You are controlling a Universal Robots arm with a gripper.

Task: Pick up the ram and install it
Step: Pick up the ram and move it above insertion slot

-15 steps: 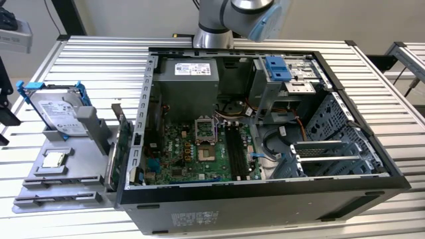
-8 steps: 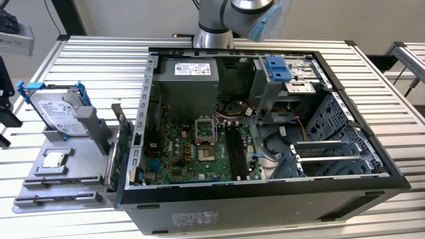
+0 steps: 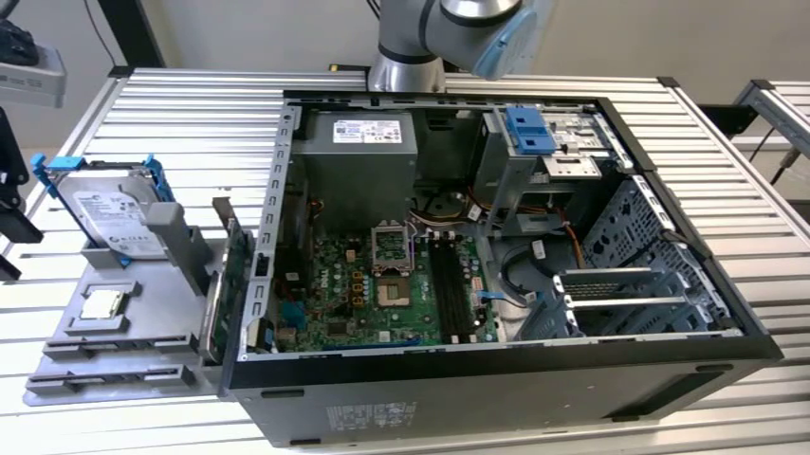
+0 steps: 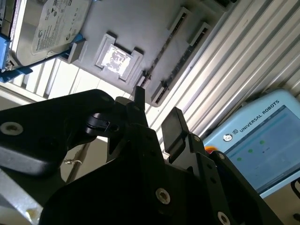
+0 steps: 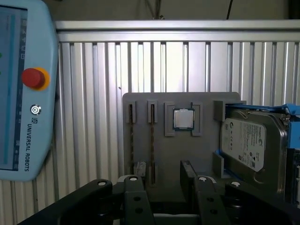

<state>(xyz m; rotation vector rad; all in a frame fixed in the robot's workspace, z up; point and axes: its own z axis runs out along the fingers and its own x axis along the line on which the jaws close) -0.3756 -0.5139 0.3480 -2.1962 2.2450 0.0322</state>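
Note:
The ram (image 5: 152, 145) shows as a thin dark strip standing on edge in a slot of the grey holder (image 5: 201, 150); a like strip (image 5: 131, 145) fills the slot beside it. In the exterior view those slots (image 3: 112, 379) lie at the holder's near end, to the left of the open computer case (image 3: 506, 379). My gripper (image 5: 164, 176) hangs well above the holder, open, with nothing between its fingers (image 5: 139, 168). In the second wrist view the gripper (image 4: 157, 112) also stands open over the slots (image 4: 171, 51).
A silver hard drive (image 3: 117, 220) in a blue bracket and a small square processor chip (image 3: 101, 303) sit on the same holder. A teach pendant (image 5: 23, 93) lies beyond the holder on the slatted table (image 5: 93, 93). The motherboard (image 3: 379, 294) lies inside the case.

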